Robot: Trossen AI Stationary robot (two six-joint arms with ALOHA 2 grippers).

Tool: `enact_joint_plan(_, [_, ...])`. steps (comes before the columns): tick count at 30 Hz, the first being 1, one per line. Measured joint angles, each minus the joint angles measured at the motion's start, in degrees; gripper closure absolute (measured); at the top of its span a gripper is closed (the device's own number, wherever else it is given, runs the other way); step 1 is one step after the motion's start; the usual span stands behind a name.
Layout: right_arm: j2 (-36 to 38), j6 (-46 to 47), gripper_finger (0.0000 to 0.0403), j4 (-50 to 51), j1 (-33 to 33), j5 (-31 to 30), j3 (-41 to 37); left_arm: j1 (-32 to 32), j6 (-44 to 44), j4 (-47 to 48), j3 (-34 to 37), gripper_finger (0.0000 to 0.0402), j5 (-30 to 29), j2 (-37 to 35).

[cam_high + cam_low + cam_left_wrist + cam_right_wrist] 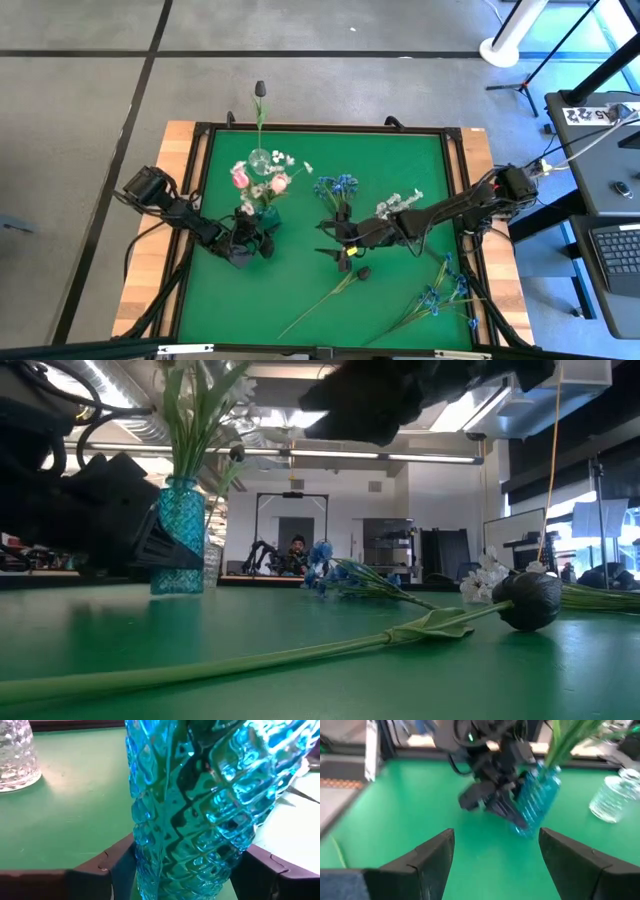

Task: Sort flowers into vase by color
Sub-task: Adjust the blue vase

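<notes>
Looking down from above, your left gripper [246,243] sits around the blue vase [266,216] holding pink flowers [240,178], while the right gripper [345,240] hovers mid-mat with jaws spread, nothing in them. Low down, a dark tulip [527,601] lies on the mat [500,680]. Your left wrist camera shows fingers [102,870] flanking the vase glass, touching or not I can't tell. From the right wrist, that vase leans tilted.

Long green stem [250,660] lies across green table [560,670], dark bud [530,600] at its end; blue flowers [335,577] and white blossoms [487,578] lie behind; teal vase [180,540] upright, dark gripper [120,525] against it
</notes>
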State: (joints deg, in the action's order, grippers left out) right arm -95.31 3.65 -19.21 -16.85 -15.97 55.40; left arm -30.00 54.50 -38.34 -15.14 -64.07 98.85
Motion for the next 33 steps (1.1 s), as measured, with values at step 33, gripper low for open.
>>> enact_joint_plan(33, [-0.26, 6.24, 0.0133, -7.60, 9.30, 15.59, 0.15, 7.78, -36.74, 4.75, -28.00, 0.0157, 17.11, 0.11])
